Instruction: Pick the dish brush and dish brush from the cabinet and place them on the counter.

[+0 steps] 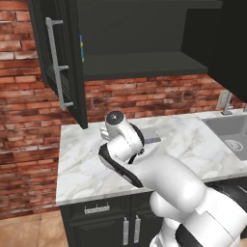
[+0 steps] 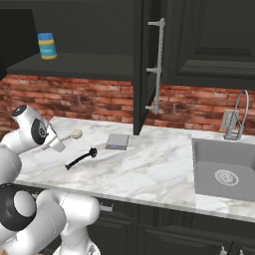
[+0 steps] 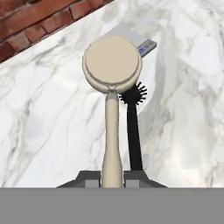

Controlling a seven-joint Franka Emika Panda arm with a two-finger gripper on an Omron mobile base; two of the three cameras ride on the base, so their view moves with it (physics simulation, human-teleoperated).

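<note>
My gripper (image 3: 112, 177) is shut on the thin handle of the cream dish brush (image 3: 112, 63). Its round disc head points away from the hand, low over the white marble counter (image 3: 48, 113). The black dish brush (image 3: 133, 131) lies flat on the counter just beyond, bristles toward the wall. In the right base view the gripper (image 2: 56, 143) is at the counter's left end, with the cream dish brush (image 2: 75, 133) held out from it and the black dish brush (image 2: 82, 158) lying in front. The cabinet (image 2: 79, 64) stands open above.
A flat grey pad (image 2: 117, 141) lies on the counter near the open cabinet door (image 2: 149, 64). A blue and yellow can (image 2: 47, 46) stands on the cabinet shelf. The sink (image 2: 224, 172) and faucet (image 2: 240, 112) are at the right. A brick wall (image 2: 199, 107) backs the counter.
</note>
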